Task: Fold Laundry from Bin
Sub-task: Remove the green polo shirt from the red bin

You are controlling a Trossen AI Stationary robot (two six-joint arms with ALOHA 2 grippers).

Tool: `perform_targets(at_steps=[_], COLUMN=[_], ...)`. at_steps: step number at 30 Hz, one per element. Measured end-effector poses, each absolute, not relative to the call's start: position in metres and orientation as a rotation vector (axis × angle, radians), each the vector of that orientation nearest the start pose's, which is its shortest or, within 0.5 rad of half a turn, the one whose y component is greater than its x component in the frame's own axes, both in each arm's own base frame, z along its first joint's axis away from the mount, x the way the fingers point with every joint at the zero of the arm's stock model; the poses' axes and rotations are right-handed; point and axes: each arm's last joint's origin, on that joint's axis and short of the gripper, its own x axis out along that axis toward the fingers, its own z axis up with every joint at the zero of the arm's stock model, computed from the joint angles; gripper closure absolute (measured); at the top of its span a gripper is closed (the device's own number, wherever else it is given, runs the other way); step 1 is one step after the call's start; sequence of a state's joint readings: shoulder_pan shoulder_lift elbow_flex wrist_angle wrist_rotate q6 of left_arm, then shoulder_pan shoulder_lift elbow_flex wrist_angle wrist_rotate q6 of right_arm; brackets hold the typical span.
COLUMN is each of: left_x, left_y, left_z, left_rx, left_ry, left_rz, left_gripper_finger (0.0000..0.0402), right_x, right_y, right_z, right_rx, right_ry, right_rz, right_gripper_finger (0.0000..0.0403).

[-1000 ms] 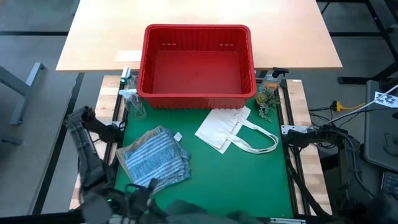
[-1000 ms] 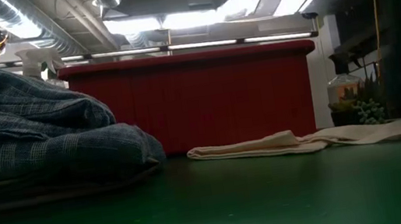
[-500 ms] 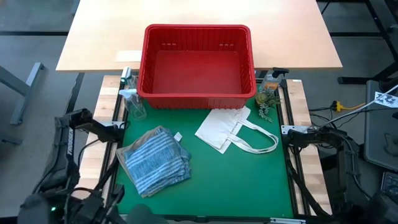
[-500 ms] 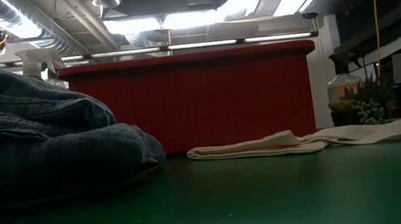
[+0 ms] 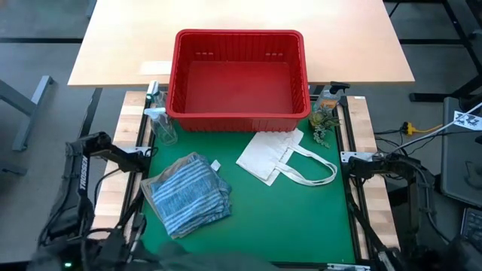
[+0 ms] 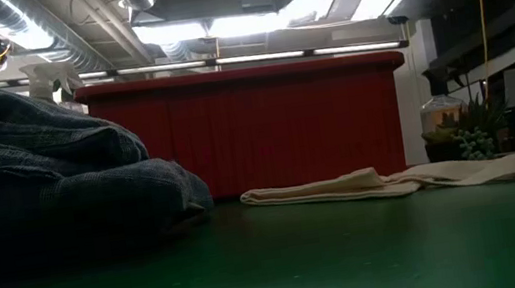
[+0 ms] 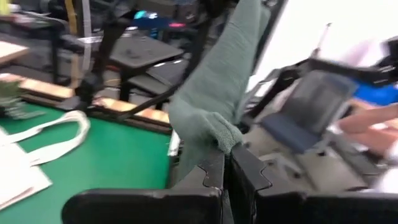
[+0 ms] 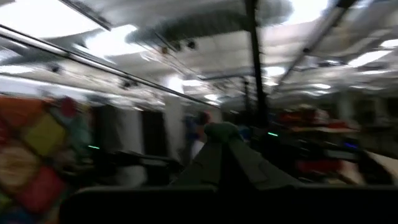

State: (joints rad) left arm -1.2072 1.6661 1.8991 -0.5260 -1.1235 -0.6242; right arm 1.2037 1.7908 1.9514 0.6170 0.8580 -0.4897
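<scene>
The red bin [image 5: 238,77] stands at the far end of the green mat, and its inside shows bare. The folded blue-white striped shirt [image 5: 187,194] lies flat on the mat's left half and bulks large in the low view [image 6: 38,165]. A dark green garment [image 7: 217,81] is up off the mat at the near edge, where the high view shows it as a dark band [image 5: 226,261]. My left gripper [image 7: 225,158] is shut on it beyond the near left corner. My right gripper [image 8: 222,146] is shut on greenish cloth [image 8: 221,132] at the near right. My left gripper pinches a bunched, rolled-over fold of the green garment [image 7: 214,138] between its two fingers. From there the cloth runs away from the fingers in a long band, clear of the mat. My right gripper pinches a small bunch of the green cloth [image 8: 219,135] between its fingertips. The gripper points upward and away from the table. Blur hides which part of the garment this is.
A flat white tote bag [image 5: 282,156] with loop handles lies right of centre before the bin. A spray bottle [image 5: 160,124] stands at the bin's left corner and a small plant [image 5: 324,120] at its right. A chair [image 7: 311,112] and a person's arm [image 7: 373,118] are beyond the table.
My left gripper has swung toward the table's left and near edges, rising a little and turning, still shut on the green garment. The garment's dark band has drawn back to the near edge, off the mat. My right gripper has turned at the wrist and moved a little, sinking slightly.
</scene>
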Motion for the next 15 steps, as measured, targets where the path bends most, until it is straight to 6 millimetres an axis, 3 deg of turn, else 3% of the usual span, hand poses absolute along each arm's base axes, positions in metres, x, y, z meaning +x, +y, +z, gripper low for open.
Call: perform_targets(at_steps=[10, 15], left_x=[0.18, 0.198], left_y=[-0.275, -0.245], left_z=[0.422, 0.4], left_rx=[-0.321, -0.318], left_ry=[0.336, 0.497], left_rz=[0.175, 0.329], left_gripper_finger=[0.0401, 0.0401], right_x=[0.174, 0.194], right_y=[0.318, 0.307], right_z=[0.504, 0.481], right_rx=[0.075, -0.073], right_ry=[-0.041, 0.017], right_rz=[-0.393, -0.483], right_gripper_finger=[0.0395, 0.0395])
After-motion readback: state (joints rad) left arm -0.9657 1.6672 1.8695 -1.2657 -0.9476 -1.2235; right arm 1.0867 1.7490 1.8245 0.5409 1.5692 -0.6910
